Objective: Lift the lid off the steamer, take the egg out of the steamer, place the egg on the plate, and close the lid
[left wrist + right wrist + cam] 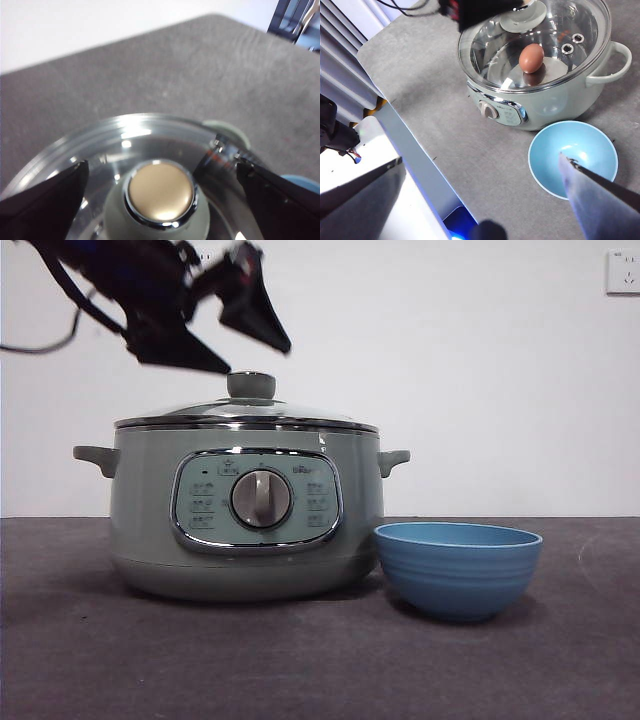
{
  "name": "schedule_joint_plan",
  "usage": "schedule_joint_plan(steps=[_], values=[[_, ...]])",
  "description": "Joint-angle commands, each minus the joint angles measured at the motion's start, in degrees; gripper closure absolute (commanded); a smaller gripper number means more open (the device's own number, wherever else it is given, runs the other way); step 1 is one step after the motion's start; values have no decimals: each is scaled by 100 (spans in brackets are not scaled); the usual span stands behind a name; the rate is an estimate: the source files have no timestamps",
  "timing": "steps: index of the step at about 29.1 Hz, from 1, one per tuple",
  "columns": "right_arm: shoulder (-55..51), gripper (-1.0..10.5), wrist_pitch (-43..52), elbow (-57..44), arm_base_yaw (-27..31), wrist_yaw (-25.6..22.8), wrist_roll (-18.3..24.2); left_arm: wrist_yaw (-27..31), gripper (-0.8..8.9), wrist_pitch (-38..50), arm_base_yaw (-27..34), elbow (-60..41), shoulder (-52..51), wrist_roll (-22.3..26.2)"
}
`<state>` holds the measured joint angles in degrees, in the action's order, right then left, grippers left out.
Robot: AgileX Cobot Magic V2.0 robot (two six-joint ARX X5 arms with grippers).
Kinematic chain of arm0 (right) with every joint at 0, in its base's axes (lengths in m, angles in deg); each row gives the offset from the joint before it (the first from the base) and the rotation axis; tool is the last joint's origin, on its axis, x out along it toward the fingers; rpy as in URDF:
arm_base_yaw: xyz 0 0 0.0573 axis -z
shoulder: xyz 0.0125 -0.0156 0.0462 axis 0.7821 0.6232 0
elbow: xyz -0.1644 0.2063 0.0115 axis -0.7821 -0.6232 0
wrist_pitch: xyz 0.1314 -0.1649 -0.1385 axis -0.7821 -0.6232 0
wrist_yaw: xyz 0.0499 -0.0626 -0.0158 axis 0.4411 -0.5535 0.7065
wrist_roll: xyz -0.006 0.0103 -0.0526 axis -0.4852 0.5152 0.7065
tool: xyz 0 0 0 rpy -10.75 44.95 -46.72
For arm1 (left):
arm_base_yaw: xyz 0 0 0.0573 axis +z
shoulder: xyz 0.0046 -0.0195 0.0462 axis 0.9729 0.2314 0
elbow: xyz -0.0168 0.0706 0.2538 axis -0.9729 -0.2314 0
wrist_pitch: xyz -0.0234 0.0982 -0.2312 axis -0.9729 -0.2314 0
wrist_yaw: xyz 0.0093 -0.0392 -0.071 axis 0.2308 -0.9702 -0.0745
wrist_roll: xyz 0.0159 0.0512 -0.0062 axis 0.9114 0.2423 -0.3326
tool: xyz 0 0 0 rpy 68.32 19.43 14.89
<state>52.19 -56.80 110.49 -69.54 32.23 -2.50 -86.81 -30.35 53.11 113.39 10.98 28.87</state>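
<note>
- Two jaws of my left gripper spread wide, hovering just above the lid knob; lid on steamer.
- Only right wrist view shows the egg inside, under the glass.
- Plate just beside steamer, empty.
- Right gripper spread, high above the table.

no legible text on the steamer panel.

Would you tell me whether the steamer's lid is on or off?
On: the lid sits flush on the steamer, covering the egg.
</note>
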Motion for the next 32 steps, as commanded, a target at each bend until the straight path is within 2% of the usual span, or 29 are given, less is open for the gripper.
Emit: schedule_joint_plan(steps=[1,7,9,13,18,27,32], values=[[4,380,31,22,-7,2,24,138,316,55,-81,0,238,175],[4,380,31,22,-7,2,26,369,335,9,-195,0,404,175],[4,380,31,22,-7,0,28,417,436,28,-251,0,404,175],[4,380,31,22,-7,-13,28,411,569,35,-278,0,404,166],[4,380,28,22,-7,-13,28,404,817,-11,-310,0,402,142],[4,380,28,22,-7,-13,28,407,822,-101,-313,0,308,142],[4,381,33,22,-7,-42,28,420,822,-92,-313,2,-85,144]])
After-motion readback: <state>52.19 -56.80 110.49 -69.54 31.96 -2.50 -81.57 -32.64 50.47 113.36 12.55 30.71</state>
